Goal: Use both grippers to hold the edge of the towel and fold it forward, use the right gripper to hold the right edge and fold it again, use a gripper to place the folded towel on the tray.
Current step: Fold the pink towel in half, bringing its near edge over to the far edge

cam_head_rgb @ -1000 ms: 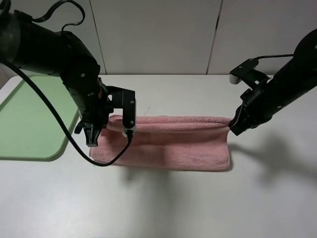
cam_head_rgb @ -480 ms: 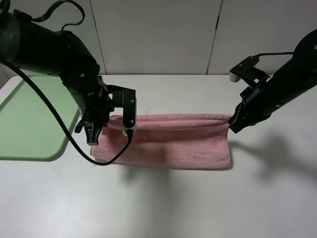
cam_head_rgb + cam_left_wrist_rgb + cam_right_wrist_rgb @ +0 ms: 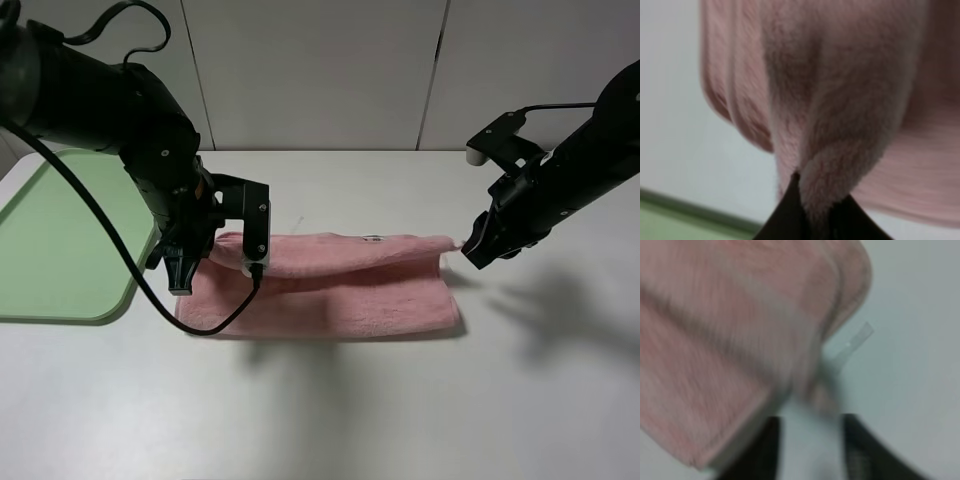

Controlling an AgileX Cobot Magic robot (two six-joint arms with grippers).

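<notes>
From the high camera, the towel (image 3: 330, 290) lies folded on the bench (image 3: 330, 400), a long pink band with its top layer draped over the lower one. The tray (image 3: 60, 240) sits at nine o'clock of it, just apart. My left arm (image 3: 150, 150) comes down at the towel's ten o'clock corner and my right arm (image 3: 560, 180) at its two o'clock corner. The top layer sags in the middle, and its hem (image 3: 350, 243) runs wavy, short of the near side.

From the left wrist, my left jaws are clamped on a bunched pinch of towel (image 3: 840, 100). The terry is thick and rounded where it is squeezed. A strip of the green tray (image 3: 670, 220) shows past the bench (image 3: 670, 100).

From the right wrist, blurred, my right jaws stand apart with bare bench between them. The towel (image 3: 725, 325) lies just beyond the tips, and a small pale strip (image 3: 852, 345) lies beside its corner.

I judge the risk to be a skewed fold. With one corner pinched and the other free, any pull from my left would drag the top layer toward nine o'clock. The nap may also cling to my left jaws on release and lift that corner. A crooked first fold would make the right edge hard to pick up cleanly.
</notes>
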